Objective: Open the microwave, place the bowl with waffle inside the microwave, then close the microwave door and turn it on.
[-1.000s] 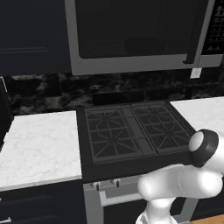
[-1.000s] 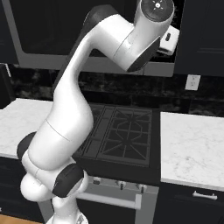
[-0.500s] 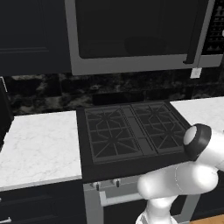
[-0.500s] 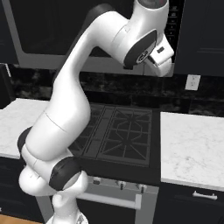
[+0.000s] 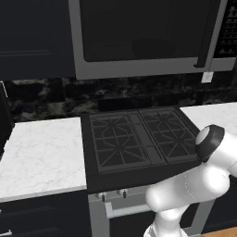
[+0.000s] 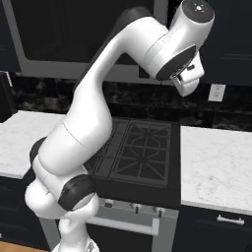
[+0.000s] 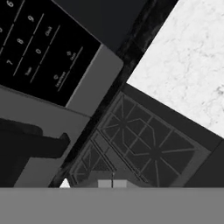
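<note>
Lowered since before, arm (image 6: 113, 93) hangs before shut microwave (image 5: 143, 37).

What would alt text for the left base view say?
A closed microwave with a dark glass door hangs above a black stove, white marble counters on both sides. The robot's white arm rises at lower right.

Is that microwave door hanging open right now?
No. In the left base view the microwave door lies flush in its grey frame, with its black handle upright at the right.
</note>
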### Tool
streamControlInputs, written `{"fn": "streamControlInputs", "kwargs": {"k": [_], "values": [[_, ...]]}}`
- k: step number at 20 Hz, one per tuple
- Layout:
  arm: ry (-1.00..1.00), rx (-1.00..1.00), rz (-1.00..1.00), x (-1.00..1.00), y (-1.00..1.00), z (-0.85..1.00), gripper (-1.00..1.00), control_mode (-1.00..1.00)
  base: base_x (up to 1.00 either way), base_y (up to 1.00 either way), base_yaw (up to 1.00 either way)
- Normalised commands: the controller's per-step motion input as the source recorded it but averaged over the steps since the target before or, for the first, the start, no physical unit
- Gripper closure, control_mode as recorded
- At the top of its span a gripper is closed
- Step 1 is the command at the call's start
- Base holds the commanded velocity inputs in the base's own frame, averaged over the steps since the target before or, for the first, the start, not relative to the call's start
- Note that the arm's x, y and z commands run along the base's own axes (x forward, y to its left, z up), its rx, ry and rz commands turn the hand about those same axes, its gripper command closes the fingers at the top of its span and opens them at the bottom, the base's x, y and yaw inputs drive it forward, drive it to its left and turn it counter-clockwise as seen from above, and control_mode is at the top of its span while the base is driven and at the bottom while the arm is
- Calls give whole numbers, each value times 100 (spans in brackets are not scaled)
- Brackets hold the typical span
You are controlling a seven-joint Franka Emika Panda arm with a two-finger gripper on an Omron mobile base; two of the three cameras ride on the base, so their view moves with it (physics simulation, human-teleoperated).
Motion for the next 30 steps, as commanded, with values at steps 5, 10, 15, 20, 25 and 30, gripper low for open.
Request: {"fn": "streamControlInputs", "kwargs": {"k": [5,10,15,20,25,30], "values": [[-11,31,-14,14,-11,-14,100,-100,0,0,0],[-25,35,-18,10,-18,-1,100,-100,0,0,0],[-19,16,-7,1,0,-10,100,-100,0,0,0],[-6,2,-1,1,8,-3,100,-100,0,0,0],[-24,9,-7,11,1,0,100,-100,0,0,0],[-11,1,-6,17,9,-15,100,-100,0,0,0]]}}
